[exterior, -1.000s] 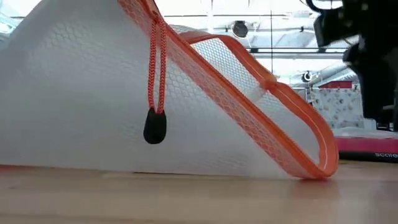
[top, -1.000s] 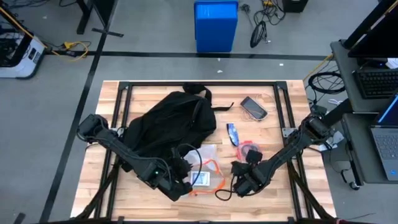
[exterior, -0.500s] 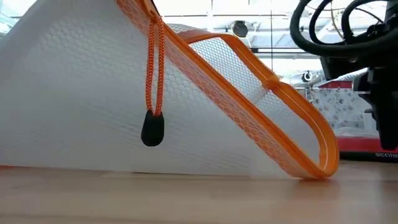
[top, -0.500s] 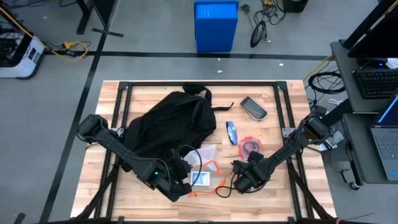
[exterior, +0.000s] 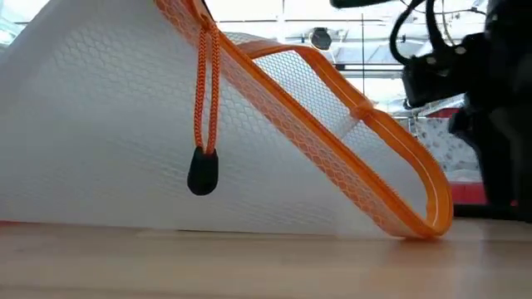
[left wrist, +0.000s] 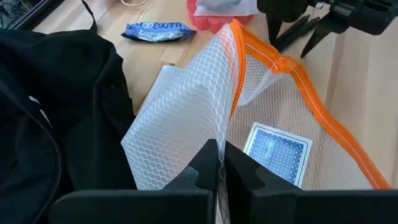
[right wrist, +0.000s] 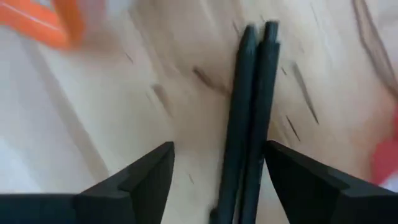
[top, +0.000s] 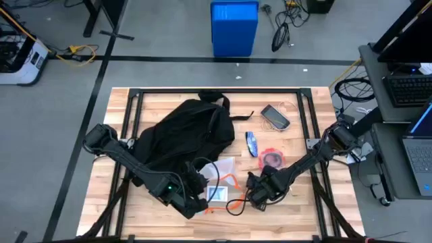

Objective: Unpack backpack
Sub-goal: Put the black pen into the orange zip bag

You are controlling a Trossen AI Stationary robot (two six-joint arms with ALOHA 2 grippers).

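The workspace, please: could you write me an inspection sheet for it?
Surface: wooden table, black frame.
Job's things: backpack lying slumped; mesh pouch beside it.
Clutter: blue packet, red round item, dark flat device.
End effectors: left end effector shut on mesh pouch; right end effector open, low over table.
Cables: black cable by right end effector.
Surroundings: blue bin, laptop.

Almost no words, brands or numbers can be read anywhere. The blue wrapper (left wrist: 151, 29) beside the backpack (left wrist: 53, 112) carries white lettering, perhaps a brand name, but it can be made out only in part. The blue card (left wrist: 277, 151) inside the mesh pouch (left wrist: 186, 106) shows only a pale pattern, no legible characters.
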